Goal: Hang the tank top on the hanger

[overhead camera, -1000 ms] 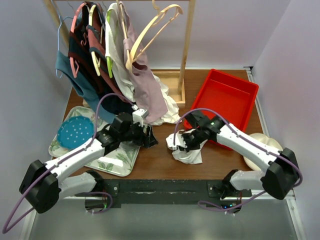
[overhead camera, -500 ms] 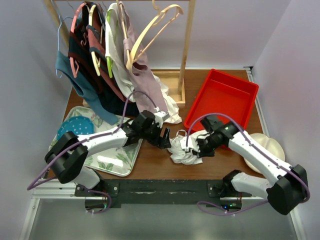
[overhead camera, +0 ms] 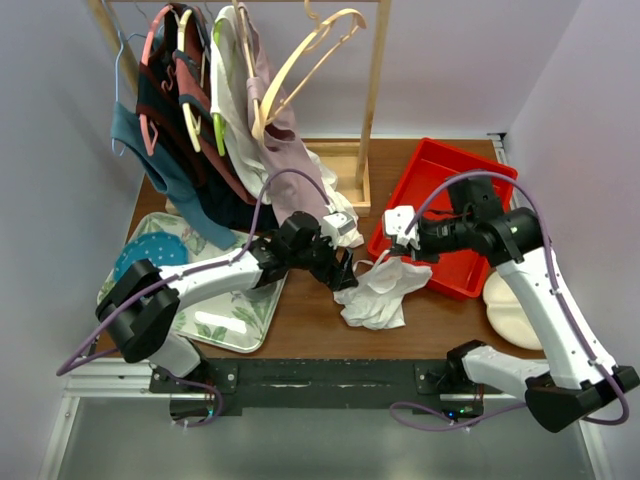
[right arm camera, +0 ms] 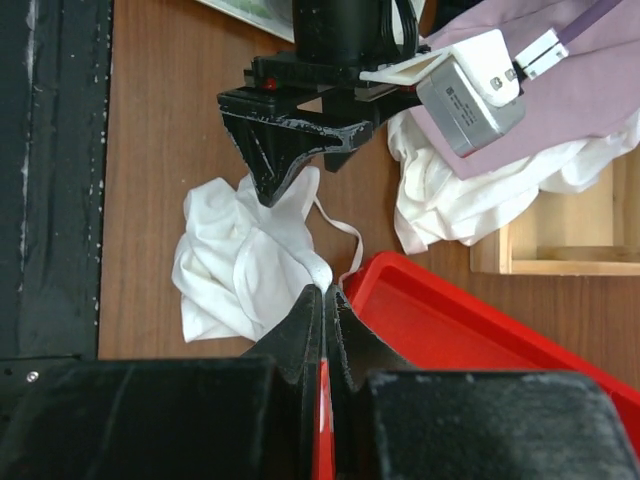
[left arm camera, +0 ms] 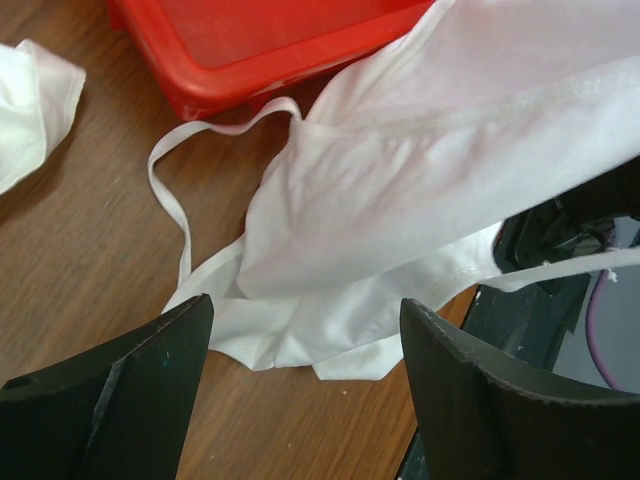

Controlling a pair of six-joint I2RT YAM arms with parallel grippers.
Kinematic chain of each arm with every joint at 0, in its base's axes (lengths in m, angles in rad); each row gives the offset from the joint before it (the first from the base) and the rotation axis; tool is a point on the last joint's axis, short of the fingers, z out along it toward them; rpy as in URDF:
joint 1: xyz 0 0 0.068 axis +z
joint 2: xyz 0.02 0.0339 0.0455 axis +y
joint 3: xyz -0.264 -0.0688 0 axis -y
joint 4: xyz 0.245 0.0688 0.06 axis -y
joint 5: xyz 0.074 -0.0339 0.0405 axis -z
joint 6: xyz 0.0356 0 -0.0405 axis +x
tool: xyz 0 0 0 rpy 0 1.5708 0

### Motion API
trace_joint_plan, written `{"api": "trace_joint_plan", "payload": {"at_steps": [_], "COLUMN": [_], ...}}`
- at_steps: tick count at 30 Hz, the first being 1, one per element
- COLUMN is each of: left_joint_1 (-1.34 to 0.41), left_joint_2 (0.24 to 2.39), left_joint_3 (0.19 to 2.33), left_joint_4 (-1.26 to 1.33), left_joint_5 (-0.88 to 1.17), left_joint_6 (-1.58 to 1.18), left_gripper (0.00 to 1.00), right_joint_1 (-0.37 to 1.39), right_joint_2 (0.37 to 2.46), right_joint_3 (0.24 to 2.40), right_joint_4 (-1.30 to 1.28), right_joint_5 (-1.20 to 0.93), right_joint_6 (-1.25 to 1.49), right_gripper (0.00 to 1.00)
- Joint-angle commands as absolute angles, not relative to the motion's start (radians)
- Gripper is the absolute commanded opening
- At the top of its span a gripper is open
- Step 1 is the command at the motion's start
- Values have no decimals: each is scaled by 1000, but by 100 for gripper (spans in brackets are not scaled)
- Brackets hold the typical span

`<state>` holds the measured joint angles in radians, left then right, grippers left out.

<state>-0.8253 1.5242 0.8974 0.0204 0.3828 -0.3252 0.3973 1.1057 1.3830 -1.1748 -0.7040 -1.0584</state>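
Wooden table (overhead camera: pixel 310 320), clothes rack (overhead camera: pixel 375 100) at back. Right gripper (overhead camera: pixel 403 243) clamped on tank top (overhead camera: pixel 380 295) edge, cloth draping down-left from it onto the wood. Left gripper (overhead camera: pixel 345 272) gaping, just left of cloth. Pickup step, probably. Next: strap spread open, then onto hanger (overhead camera: pixel 338 18), far beyond both.

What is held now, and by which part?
The right gripper pinches the tank top by a bunched fabric edge; the left gripper is open, holding nothing.

Even, bright light is seen throughout; soft shadows are cast on the table (overhead camera: pixel 320 320); nearby hand fingers are blurred
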Motion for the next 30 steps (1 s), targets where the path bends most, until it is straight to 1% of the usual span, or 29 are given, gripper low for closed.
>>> {"api": "trace_joint_plan", "payload": {"at_steps": [1, 5, 9, 13, 16, 17, 18, 19, 20, 21, 22, 25, 30], "left_joint_1": [-831, -831, -842, -865, -874, -874, -874, -874, -874, -874, -874, -873, -871], "left_joint_2": [1508, 1545, 1592, 1646, 1689, 1701, 1701, 1697, 1681, 1666, 1652, 1599, 1490], "left_joint_3": [913, 934, 945, 959, 977, 985, 994, 1005, 1005, 1003, 997, 982, 957], "left_joint_4": [139, 156, 209, 212, 212, 197, 184, 164, 158, 149, 146, 129, 75], "left_joint_5": [433, 406, 489, 505, 480, 457, 395, 365, 335, 272, 255, 233, 236], "left_joint_6": [-322, -322, -341, -341, -357, -360, -368, -370, -373, -379, -382, -373, -330], "left_gripper": [81, 81, 80, 79, 65, 55, 49, 30, 20, 13, 6, 0, 0], "right_joint_1": [376, 353, 334, 311, 299, 298, 292, 288, 287, 284, 281, 278, 275], "right_joint_2": [1127, 1120, 1105, 1083, 1074, 1071, 1066, 1063, 1060, 1057, 1052, 1043, 1034], "right_joint_3": [1427, 1445, 1420, 1407, 1388, 1378, 1373, 1368, 1359, 1355, 1350, 1327, 1330], "right_joint_4": [-1242, -1293, -1292, -1290, -1285, -1284, -1284, -1284, -1282, -1282, -1281, -1269, -1256], "right_joint_5": [-785, -824, -841, -851, -857, -859, -861, -862, -862, -861, -859, -842, -805], "right_joint_6": [-1049, -1088, -1100, -1098, -1092, -1094, -1092, -1092, -1091, -1089, -1088, -1075, -1054], "right_gripper": [0, 0, 0, 0, 0, 0, 0, 0, 0, 0, 0, 0, 0]}}
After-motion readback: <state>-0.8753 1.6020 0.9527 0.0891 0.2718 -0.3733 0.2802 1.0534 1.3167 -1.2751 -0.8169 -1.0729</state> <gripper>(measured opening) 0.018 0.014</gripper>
